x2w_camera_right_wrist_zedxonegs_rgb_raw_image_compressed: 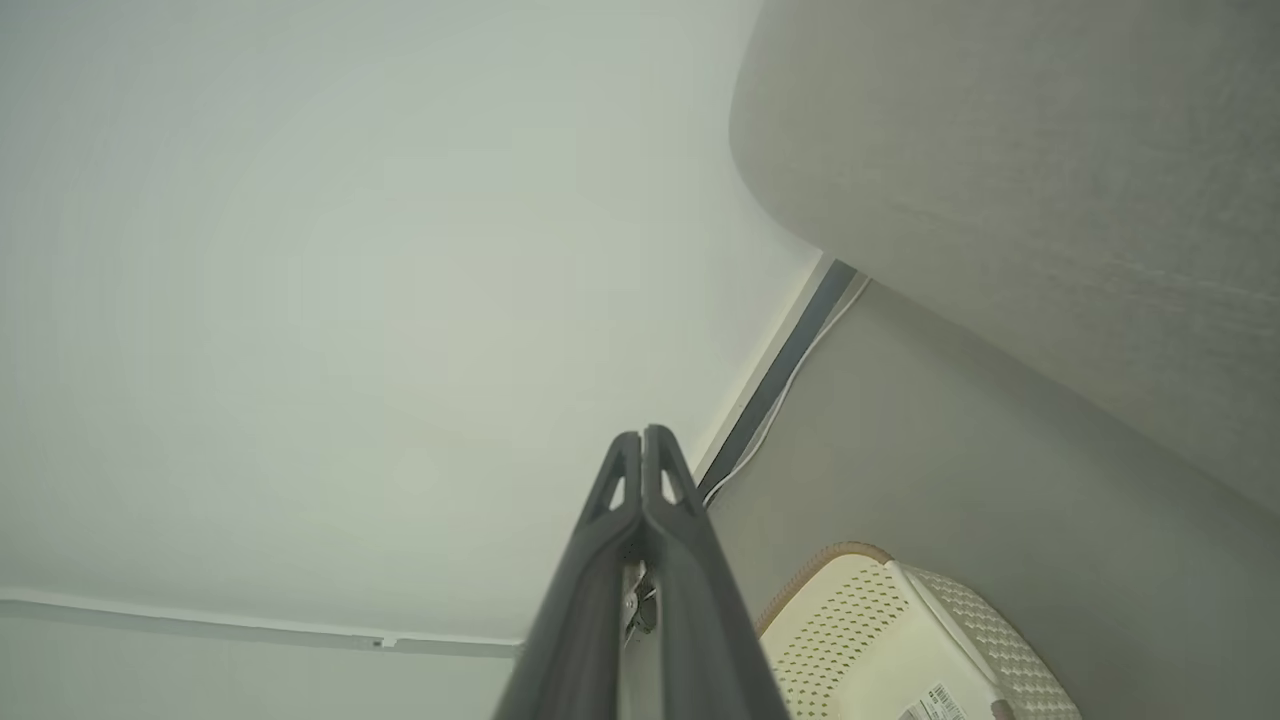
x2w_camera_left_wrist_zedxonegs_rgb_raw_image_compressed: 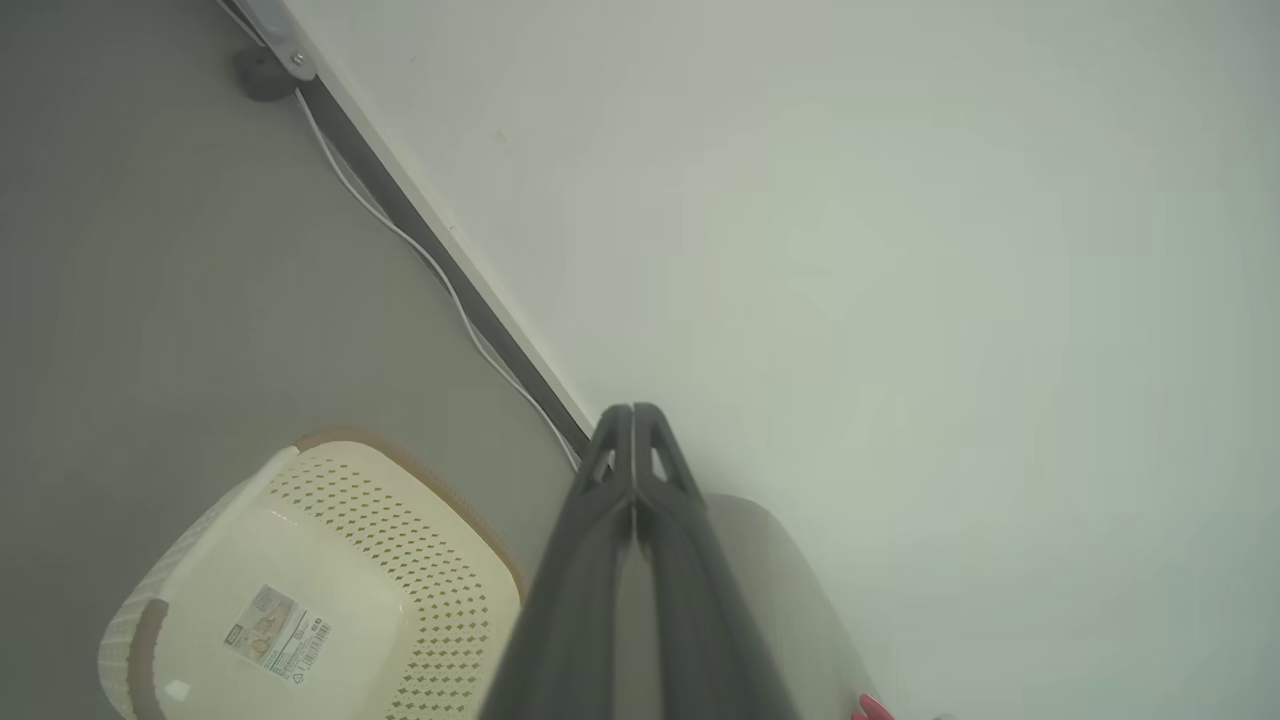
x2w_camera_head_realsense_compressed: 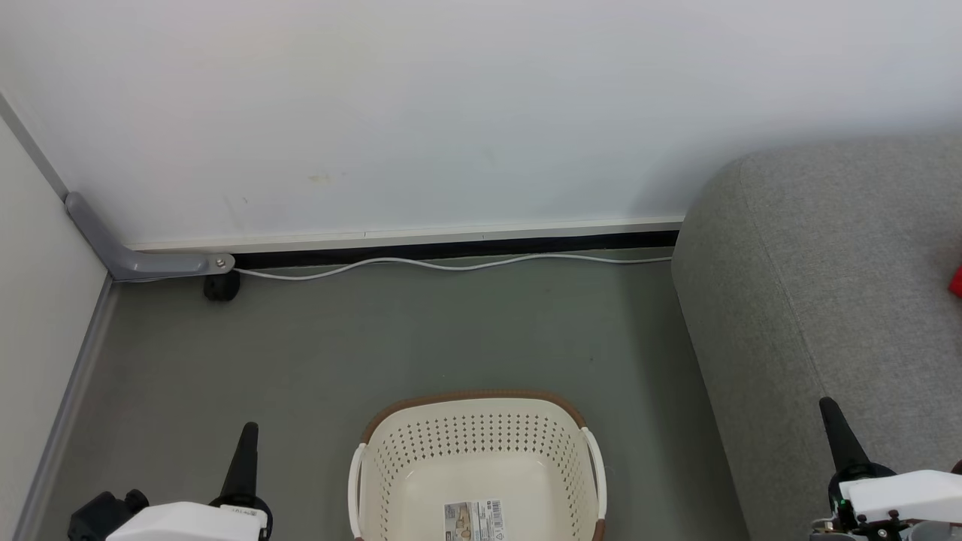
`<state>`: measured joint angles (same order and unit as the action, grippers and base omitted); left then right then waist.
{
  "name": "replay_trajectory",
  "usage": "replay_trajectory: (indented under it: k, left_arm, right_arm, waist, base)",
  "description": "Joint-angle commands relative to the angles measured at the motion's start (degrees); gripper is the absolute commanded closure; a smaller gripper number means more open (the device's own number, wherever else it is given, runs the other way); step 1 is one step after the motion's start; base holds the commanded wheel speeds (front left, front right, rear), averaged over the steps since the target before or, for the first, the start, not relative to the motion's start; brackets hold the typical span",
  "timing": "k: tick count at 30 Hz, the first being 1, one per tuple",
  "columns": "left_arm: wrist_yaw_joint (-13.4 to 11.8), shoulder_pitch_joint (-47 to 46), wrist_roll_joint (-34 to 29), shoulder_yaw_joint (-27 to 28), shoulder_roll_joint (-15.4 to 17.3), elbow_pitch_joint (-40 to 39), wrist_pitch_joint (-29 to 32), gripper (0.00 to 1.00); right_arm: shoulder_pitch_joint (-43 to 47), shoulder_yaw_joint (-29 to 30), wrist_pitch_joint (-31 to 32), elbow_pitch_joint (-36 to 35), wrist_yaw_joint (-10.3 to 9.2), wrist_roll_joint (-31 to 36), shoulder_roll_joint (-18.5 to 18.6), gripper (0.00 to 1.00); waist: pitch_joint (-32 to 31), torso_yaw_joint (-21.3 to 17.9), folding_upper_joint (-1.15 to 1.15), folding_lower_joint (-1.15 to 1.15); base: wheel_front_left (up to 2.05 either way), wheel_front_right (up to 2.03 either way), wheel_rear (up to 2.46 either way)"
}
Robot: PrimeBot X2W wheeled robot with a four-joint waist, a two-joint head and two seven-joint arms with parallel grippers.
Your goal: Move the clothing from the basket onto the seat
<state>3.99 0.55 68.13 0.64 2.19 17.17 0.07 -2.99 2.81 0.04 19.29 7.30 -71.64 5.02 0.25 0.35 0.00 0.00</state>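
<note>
Basket (x2w_camera_head_realsense_compressed: 481,436) sits on grey floor (x2w_camera_head_realsense_compressed: 376,338) beside seat (x2w_camera_head_realsense_compressed: 827,263); left pincer (x2w_camera_head_realsense_compressed: 249,431), right pincer (x2w_camera_head_realsense_compressed: 827,407) pressed together.

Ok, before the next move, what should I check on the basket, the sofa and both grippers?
1. Cream-white perforated plastic basket bare down to its paper label: ok.
2. Red clothing on the light grey fabric sofa, a red scrap at the frame edge: cannot tell.
3. Left gripper, fingers shut, empty: ok.
4. Right gripper, fingers shut, empty: ok.
5. White cable along the wall, apart from the basket: ok.
</note>
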Motion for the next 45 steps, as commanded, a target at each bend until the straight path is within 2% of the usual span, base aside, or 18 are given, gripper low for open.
replay_trajectory:
  k: [1,36,45]
  left_arm:
    - [0.7,-3.8,1.7,1.7,0.5,-1.8,0.5,1.00]
    - [3.5,-6.7,23.9,5.8,0.7,-3.1,6.4,1.00]
    - [3.5,-6.7,24.0,5.9,0.7,-3.1,6.4,1.00]
  right_arm:
    - [-2.3,-0.4,0.5,-2.0,0.14,-1.5,0.3,1.00]
    - [-3.2,3.7,6.4,-5.2,0.19,-20.4,-2.1,1.00]
    - [-3.2,3.8,6.5,-5.3,0.19,-20.5,-2.1,1.00]
  waist:
    - [0.0,0.0,0.00,0.00]
    - [-0.1,-0.3,0.00,0.00]
    - [-0.1,-0.3,0.00,0.00]
  base:
    - [0.00,0.00,0.00]
    - [0.00,0.00,0.00]
    - [0.00,0.00,0.00]
